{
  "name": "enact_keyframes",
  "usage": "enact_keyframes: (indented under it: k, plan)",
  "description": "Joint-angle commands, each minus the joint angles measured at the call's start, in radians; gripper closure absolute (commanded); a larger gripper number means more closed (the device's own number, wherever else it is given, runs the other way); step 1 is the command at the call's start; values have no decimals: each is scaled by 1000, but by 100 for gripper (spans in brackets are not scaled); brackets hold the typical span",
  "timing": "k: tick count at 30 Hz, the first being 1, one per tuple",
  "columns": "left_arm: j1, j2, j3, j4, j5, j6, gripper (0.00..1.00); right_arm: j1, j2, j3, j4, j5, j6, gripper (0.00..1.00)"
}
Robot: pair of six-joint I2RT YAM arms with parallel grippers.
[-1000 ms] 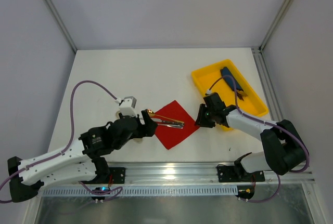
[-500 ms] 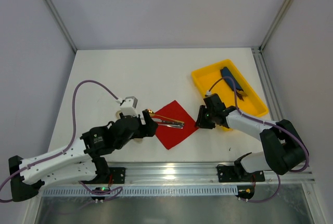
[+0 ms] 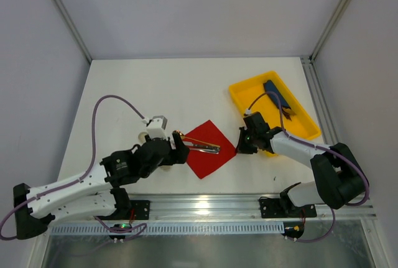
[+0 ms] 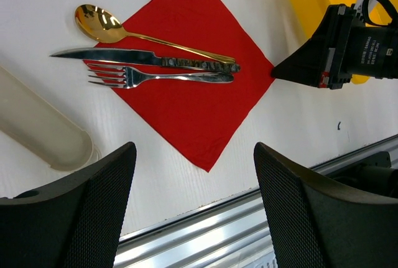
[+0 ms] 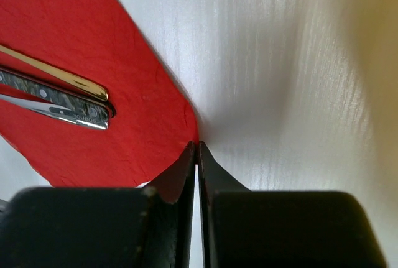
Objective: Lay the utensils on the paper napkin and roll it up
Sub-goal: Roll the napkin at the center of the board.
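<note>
Right gripper (image 5: 198,147) pressed together at the right corner of the paper napkin (image 5: 93,94) — paper caught or not, unclear. The utensils (image 4: 161,69) lie across it left-to-right, handles toward that corner; left gripper (image 4: 194,150) spread.

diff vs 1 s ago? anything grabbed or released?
The right gripper closed its jaws at the corner of the paper napkin nearest the yellow tray. Whether paper is actually pinched between them is unclear. The arm itself barely shifted. Unchanged: the left gripper hovers wide open, holding nothing, and the utensils lie across the napkin. Nothing was let go.
</note>
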State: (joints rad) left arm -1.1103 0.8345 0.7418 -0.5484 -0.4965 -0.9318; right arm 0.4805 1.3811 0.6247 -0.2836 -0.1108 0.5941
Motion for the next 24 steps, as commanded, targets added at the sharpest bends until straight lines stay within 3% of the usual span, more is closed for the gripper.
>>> enact_keyframes:
  k: [1,11,24]
  plan:
    - [4,32,7,45,-20,14,23,-2,-5,30,43,-46,-39,96]
    - [4,143,8,64,-48,4,28,55,-11,108,35,-86,-68,96]
    - [4,186,7,74,-59,5,28,156,98,251,18,-93,-56,96]
